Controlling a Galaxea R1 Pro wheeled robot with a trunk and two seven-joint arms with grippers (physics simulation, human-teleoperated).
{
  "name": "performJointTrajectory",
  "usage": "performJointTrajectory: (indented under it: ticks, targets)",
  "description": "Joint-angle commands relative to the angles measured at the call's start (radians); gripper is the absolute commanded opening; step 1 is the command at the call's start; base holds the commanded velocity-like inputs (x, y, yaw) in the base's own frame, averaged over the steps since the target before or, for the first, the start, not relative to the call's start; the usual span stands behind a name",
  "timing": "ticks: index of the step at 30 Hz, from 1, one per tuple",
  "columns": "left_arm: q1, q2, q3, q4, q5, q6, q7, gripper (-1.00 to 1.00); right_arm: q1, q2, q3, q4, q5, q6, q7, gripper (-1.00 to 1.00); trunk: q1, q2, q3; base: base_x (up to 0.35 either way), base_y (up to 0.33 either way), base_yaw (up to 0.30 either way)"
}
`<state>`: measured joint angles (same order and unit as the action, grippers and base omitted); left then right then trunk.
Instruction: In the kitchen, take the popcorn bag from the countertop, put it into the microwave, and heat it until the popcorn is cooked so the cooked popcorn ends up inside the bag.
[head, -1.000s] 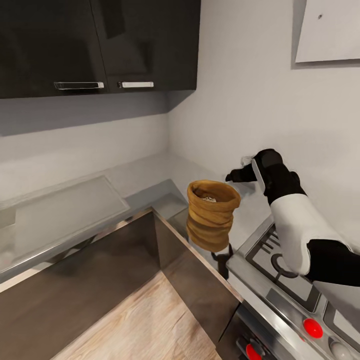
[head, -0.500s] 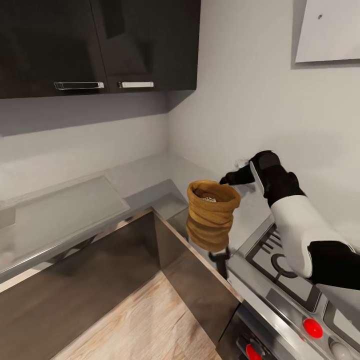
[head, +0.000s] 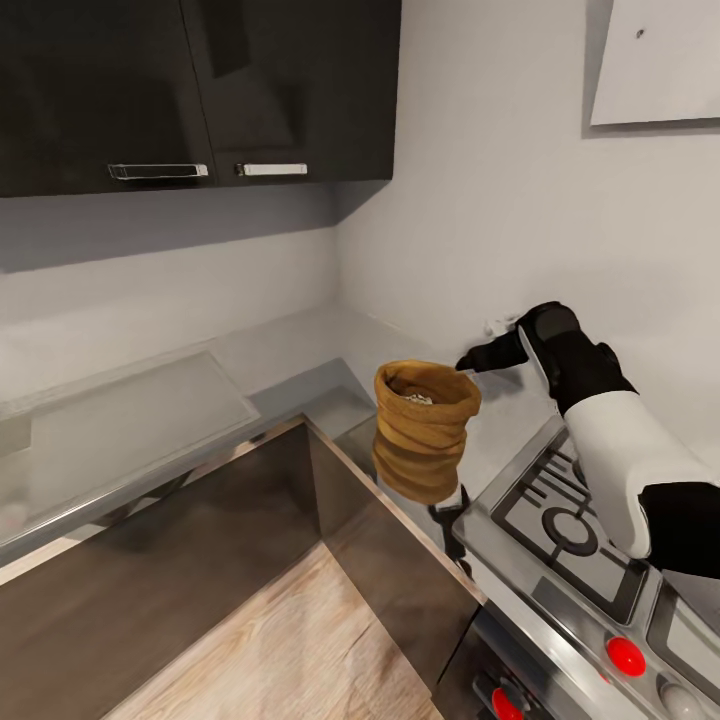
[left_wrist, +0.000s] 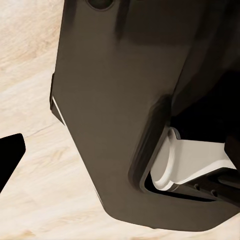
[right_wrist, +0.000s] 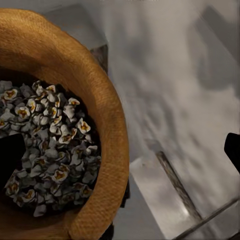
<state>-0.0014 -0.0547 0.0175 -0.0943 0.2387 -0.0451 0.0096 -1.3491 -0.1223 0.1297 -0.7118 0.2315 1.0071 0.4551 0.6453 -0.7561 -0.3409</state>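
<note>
One popcorn bag (head: 425, 430) upright on surface (head: 300, 350). My right tool (head: 468, 362) above rim, spread, ungrasped. Pickup step; next: descend, clench rim.

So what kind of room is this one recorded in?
A home kitchen, as a simulator render: a gas hob with red knobs, a glossy steel countertop in the corner, and dark wall cabinets with bar handles above it.

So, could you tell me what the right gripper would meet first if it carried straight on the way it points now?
Most likely the popcorn bag: the right gripper sits by its rolled rim, and the wrist view looks onto the popcorn with one finger over it. Depth is unclear, so it might touch the rim first.
</note>
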Motion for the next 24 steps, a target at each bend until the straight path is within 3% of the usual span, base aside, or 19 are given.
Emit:
performJointTrajectory:
  ticks: [1, 12, 20, 24]
  targets:
    - [0.000, 0.000, 0.002, 0.000, 0.004, -0.002, 0.001, 1.00, -0.001, 0.001, 0.004, -0.001, 0.010, 0.002, 0.009, 1.00, 0.000, -0.001, -0.001, 0.000, 0.000, 0.000]
    - [0.000, 0.001, 0.001, 0.000, 0.004, -0.002, 0.001, 1.00, -0.001, 0.013, 0.005, 0.026, 0.008, -0.002, 0.007, 1.00, 0.000, -0.001, -0.001, 0.000, -0.072, 0.000]
    - [0.000, 0.001, 0.001, 0.000, 0.004, -0.002, 0.001, 1.00, -0.001, 0.015, 0.004, 0.111, 0.005, -0.114, 0.003, 1.00, 0.000, -0.001, -0.001, 0.000, -0.001, 0.000]
    - [0.000, 0.001, 0.001, 0.000, 0.004, -0.002, 0.001, 1.00, 0.000, 0.015, 0.003, 0.117, 0.005, -0.134, 0.002, 1.00, 0.000, -0.001, -0.001, 0.000, 0.000, 0.000]
